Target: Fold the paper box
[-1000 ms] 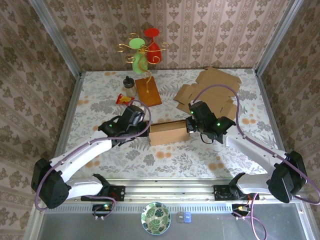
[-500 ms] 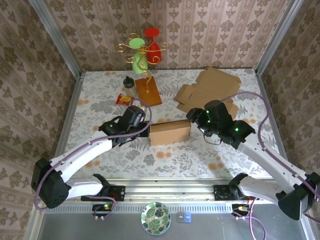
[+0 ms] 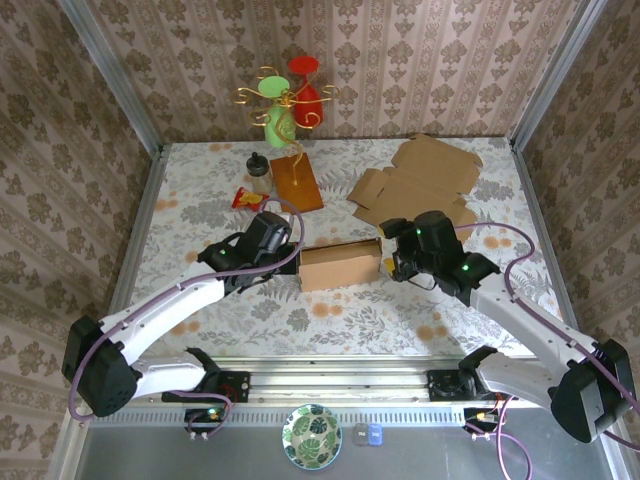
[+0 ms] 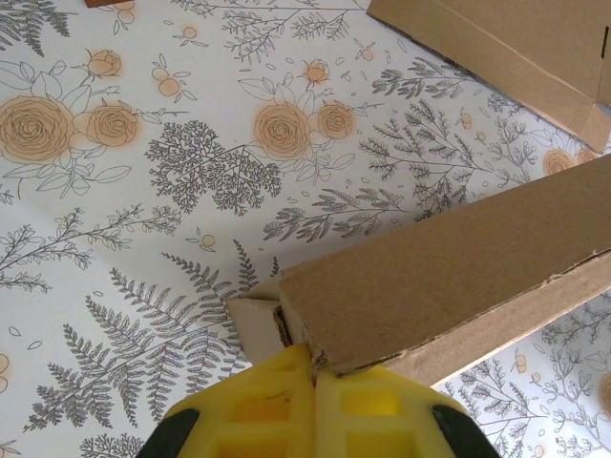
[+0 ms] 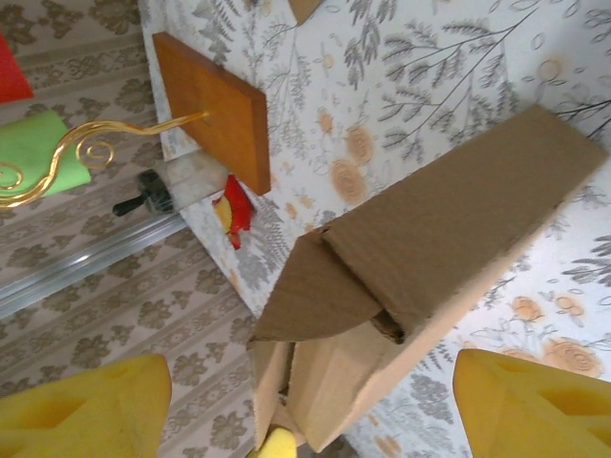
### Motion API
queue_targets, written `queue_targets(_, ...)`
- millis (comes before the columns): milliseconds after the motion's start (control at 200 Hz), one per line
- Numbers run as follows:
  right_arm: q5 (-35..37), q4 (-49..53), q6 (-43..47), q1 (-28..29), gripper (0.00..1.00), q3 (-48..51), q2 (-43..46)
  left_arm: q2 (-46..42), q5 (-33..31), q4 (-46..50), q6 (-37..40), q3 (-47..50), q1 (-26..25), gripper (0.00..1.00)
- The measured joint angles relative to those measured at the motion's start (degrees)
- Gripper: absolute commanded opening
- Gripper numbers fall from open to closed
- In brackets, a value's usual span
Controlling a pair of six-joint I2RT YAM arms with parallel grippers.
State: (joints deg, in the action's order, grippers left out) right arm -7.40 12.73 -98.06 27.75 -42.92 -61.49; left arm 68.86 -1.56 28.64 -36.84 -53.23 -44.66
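Paper box (image 3: 340, 265) sits in the middle of the table (image 3: 200, 200), plain brown cardboard. L gripper (image 4: 313, 367) pinched tight on its left end flap. R gripper (image 3: 392, 250) spread wide, just beside the other end.

Left wrist cam: we lose the paper box (image 4: 458, 258) off the 3 o'clock edge, and the left gripper (image 4: 313, 382) gets chopped at 6. On the right gripper (image 5: 310, 382), both fingers (image 5: 76, 405) are clipped, at 5 and 7. Top down, the blue bits (image 3: 368, 434) at 6 are too tiny to call.
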Motion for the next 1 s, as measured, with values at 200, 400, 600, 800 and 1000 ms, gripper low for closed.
queue_targets(200,-1.62,-3.45,-1.38,-0.02,0.68,1.25,-2.05,0.02,0.00,0.02,0.44,0.00,0.00,0.00)
queue_targets(400,-2.43,-4.85,-1.38,-0.26,0.60,2.03,-3.41,0.02,0.00,0.04,0.46,-0.04,0.00,0.00)
queue_targets(600,-2.99,-6.34,-1.18,-0.59,0.54,3.04,-3.78,0.02,0.00,0.24,0.44,-0.11,-0.26,0.06)
queue_targets(800,-3.41,-7.21,-1.20,-0.87,0.50,3.87,-4.09,0.00,0.90,1.46,0.11,-0.17,-0.33,0.20)
queue_targets(1000,-3.41,-7.43,-1.18,-0.87,0.49,4.00,-4.42,-1.16,3.80,3.28,-2.54,-0.74,-0.28,0.29)
